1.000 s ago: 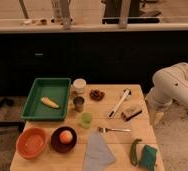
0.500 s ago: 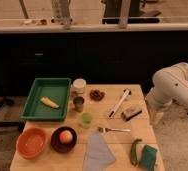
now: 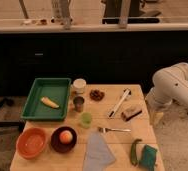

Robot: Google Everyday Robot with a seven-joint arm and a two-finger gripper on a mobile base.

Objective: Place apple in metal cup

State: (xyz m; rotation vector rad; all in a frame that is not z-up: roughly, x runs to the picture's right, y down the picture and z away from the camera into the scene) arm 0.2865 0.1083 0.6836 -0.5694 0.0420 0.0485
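The apple [image 3: 65, 136], round and orange-yellow, rests in a dark bowl [image 3: 53, 143] near the table's front left. The metal cup [image 3: 78, 103], small and grey, stands upright behind it, next to the green tray [image 3: 48, 82]. My white arm bends in from the right, and the gripper [image 3: 155, 116] hangs beside the table's right edge, far from both apple and cup. It is open and holds nothing.
A yellow banana-like piece [image 3: 49, 102] lies in the tray. Around the cup are a white container [image 3: 79, 85], a light green cup [image 3: 86, 119] and a small bunch of dark red grapes. An orange bowl [image 3: 32, 142], a fork [image 3: 114, 129], a cloth [image 3: 98, 152] and a teal sponge [image 3: 148, 156] are in front.
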